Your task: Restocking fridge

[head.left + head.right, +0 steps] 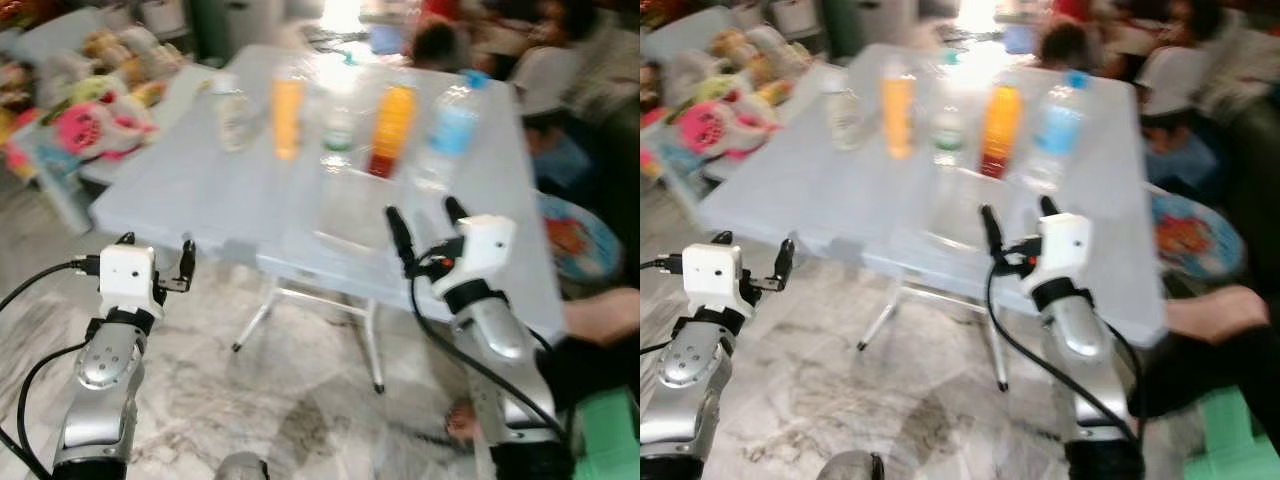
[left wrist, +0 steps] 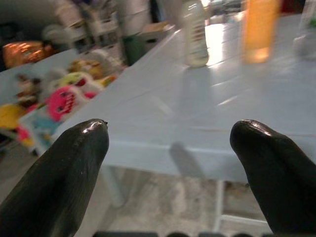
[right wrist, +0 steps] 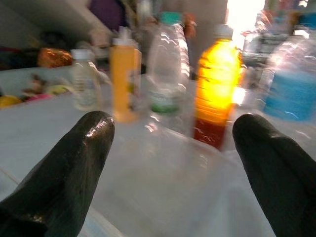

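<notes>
Here five bottles stand in a row on the pale table; the right gripper and left gripper hover released, empty.

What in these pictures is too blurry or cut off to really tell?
- Bottle labels: the orange bottle and blue-labelled bottle are motion-blurred in the right wrist view; no text is readable.
- Person: cut by the left eye view's right edge.
- Stuffed toys: blurred shapes.

Home living room: plush toys, folding table, marble floor.
</notes>
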